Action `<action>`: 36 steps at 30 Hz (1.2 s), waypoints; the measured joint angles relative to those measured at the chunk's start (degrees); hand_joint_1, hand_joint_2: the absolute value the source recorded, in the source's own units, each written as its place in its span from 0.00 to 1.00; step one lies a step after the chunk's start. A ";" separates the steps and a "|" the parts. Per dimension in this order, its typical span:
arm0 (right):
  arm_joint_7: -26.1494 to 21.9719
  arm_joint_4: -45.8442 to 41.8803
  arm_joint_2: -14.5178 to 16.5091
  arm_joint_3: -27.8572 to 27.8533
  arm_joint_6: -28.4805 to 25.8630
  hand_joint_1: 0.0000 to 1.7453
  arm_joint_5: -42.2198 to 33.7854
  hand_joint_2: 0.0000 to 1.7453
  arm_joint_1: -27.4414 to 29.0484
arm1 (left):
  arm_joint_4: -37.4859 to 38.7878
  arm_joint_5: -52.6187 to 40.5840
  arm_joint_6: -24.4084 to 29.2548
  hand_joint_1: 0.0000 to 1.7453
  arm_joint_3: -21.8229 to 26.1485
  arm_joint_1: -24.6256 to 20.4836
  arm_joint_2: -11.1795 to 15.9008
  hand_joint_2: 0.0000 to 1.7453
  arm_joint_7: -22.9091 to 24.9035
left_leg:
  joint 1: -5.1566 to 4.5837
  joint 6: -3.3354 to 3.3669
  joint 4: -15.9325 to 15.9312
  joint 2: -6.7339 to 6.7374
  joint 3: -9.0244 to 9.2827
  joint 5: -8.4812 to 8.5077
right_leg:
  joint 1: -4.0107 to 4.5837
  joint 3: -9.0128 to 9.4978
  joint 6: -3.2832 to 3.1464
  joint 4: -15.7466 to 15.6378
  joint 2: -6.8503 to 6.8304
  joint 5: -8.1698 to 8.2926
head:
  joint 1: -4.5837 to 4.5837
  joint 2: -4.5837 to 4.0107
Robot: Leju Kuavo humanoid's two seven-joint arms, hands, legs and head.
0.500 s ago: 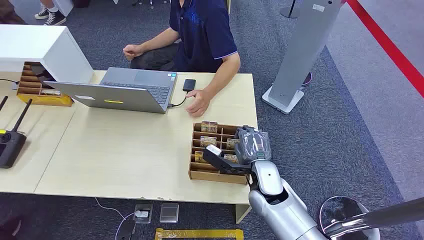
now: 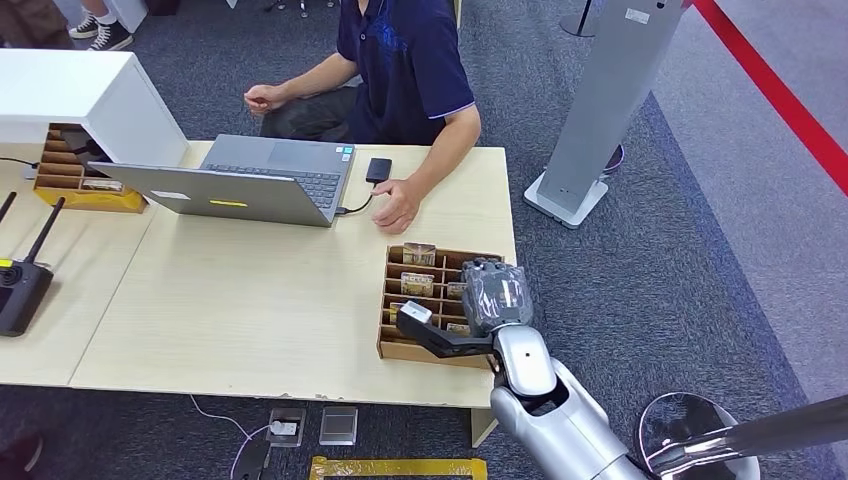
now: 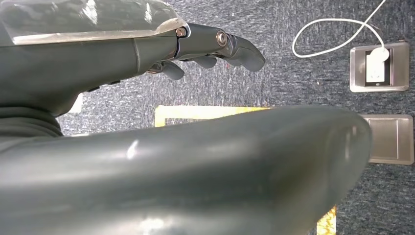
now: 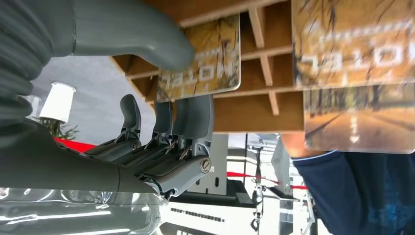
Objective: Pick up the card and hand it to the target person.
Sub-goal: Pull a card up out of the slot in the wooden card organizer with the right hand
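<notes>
Over bench [image 2: 250,300] and rack [image 2: 395,349], right hand [image 4: 161,98] pinching card [image 4: 205,58] between thumb and fingers [image 4: 195,117]; left hand [image 3: 210,49] loose, holding nothing.

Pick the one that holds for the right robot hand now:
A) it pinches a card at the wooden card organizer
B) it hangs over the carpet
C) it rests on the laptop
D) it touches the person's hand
A: the right robot hand pinches a card between thumb and fingers, at the wooden card organizer.
</notes>
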 joint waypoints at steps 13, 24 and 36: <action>0.52 -2.38 -1.02 -1.99 0.61 0.75 -0.49 1.00 0.58 | -0.01 -0.57 -0.75 0.00 -0.56 -0.02 0.17 0.00 -0.13 | 0.01 0.01 0.01 -0.06 0.01 0.02 | 0.01 0.02 0.01 -0.01 -0.06 0.00 | 0.00 0.00; 0.85 -7.15 -1.79 -4.31 -0.57 0.82 -1.58 1.00 -1.37 | -0.01 -0.57 -0.94 0.00 -0.54 -0.01 0.12 0.00 -0.05 | -0.02 0.00 0.02 -0.04 0.01 0.01 | -0.03 -0.01 0.02 0.04 0.00 0.00 | 0.00 0.00; 0.73 -19.12 -4.97 -6.39 0.25 0.86 -3.43 1.00 -2.50 | 0.12 -0.56 -1.05 0.00 -0.44 -0.01 0.06 0.00 0.07 | -0.03 0.02 0.15 -0.03 -0.14 -0.01 | -0.03 -0.15 0.02 0.16 -0.02 -0.02 | 0.00 0.00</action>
